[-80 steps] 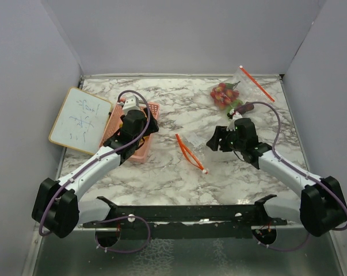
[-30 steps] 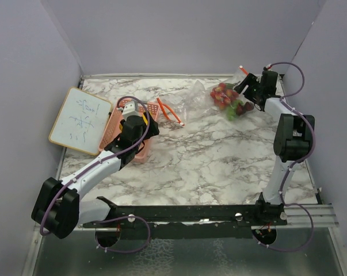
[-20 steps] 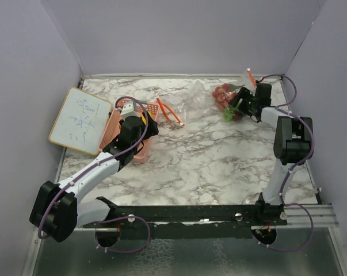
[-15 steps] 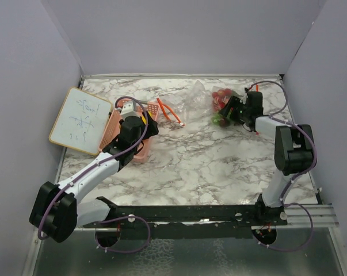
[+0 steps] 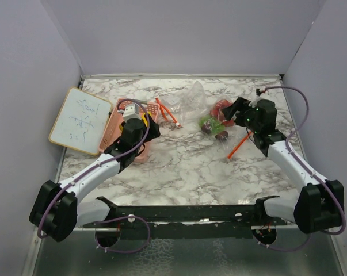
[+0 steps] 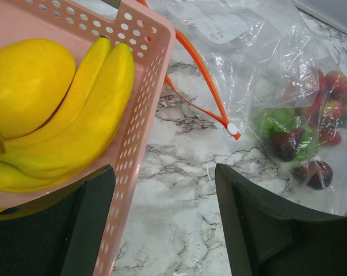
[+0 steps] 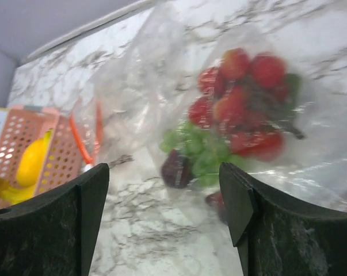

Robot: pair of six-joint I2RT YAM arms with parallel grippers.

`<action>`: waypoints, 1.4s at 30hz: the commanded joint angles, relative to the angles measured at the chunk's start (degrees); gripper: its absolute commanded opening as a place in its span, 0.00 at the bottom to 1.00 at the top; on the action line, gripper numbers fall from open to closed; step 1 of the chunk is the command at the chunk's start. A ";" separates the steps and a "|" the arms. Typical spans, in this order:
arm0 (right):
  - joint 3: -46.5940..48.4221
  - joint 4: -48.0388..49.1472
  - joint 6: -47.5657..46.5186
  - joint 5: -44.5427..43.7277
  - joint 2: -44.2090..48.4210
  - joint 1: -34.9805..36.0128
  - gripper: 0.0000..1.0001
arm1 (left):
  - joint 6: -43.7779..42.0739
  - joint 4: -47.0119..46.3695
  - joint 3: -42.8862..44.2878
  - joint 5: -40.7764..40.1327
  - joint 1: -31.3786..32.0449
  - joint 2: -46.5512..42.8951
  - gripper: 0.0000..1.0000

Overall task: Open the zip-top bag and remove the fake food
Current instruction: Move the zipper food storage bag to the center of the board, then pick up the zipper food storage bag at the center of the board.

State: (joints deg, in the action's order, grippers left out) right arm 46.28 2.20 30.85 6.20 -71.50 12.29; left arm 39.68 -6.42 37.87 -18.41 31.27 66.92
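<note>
Bagged food (image 5: 211, 122) lies nearest the right arm; both sets of fingers are wide and empty.
Left gripper (image 6: 161, 175) hangs over the basket (image 5: 108, 130) edge, fingers spread, gripping nothing. Bag (image 5: 191, 96) lies just right of it, its orange zip (image 5: 168, 112) diagonal beside the basket corner. The food lies just left of the right gripper (image 7: 161, 172), straight ahead of its spread fingers, untouched.
</note>
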 commanded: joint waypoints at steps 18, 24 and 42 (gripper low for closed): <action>-16.53 5.94 5.54 6.50 -1.34 -25.08 0.64 | -1.47 -2.34 0.23 2.04 0.51 1.60 0.73; -15.06 11.27 4.42 11.21 -4.97 -25.96 0.58 | -2.02 -0.71 0.74 1.65 0.46 1.04 0.73; -11.50 14.80 0.99 16.57 -13.42 -26.01 0.03 | -5.38 -0.55 1.12 2.08 0.48 -1.39 0.73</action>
State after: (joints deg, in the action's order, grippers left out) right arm 33.45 13.65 33.56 19.27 -85.17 -13.26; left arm 35.66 -7.31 37.58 -17.28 31.57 66.96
